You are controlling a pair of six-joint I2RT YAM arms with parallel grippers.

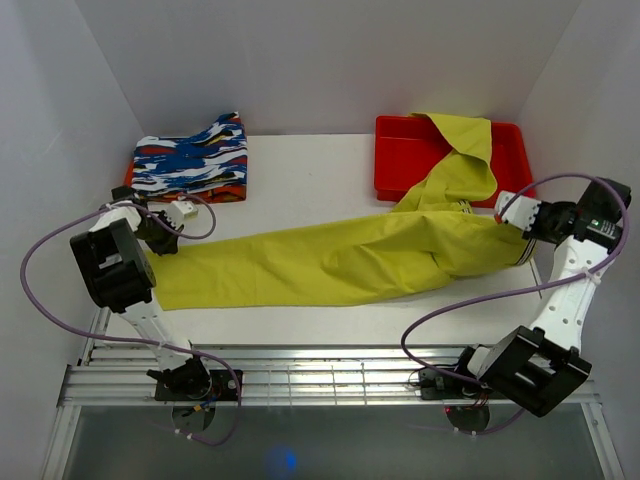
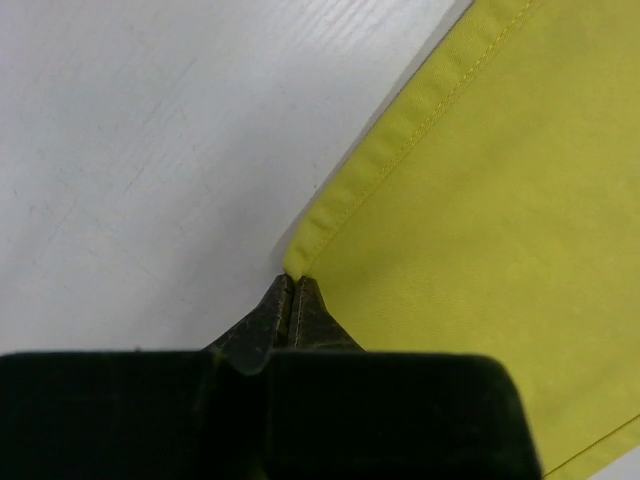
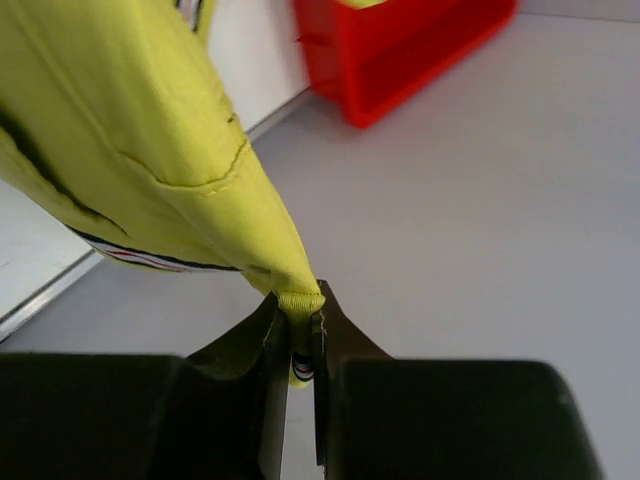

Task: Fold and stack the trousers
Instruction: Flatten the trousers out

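The yellow-green trousers (image 1: pixel 340 262) lie stretched across the white table, one leg running left. The other leg trails up into the red bin (image 1: pixel 515 150). My left gripper (image 1: pixel 163 248) sits at the far left end of that leg. In the left wrist view its jaws (image 2: pixel 291 283) are shut, pinching the very corner of the hem (image 2: pixel 330 215). My right gripper (image 1: pixel 510 222) holds the waist end at the right. In the right wrist view it (image 3: pixel 300 305) is shut on a bunched fold of the trousers (image 3: pixel 130 130), striped band showing between the fingers.
A folded blue, white, black and orange patterned garment (image 1: pixel 190 160) lies at the back left. The red bin (image 3: pixel 400 60) stands at the back right. White walls close in both sides, and a metal rail runs along the near edge.
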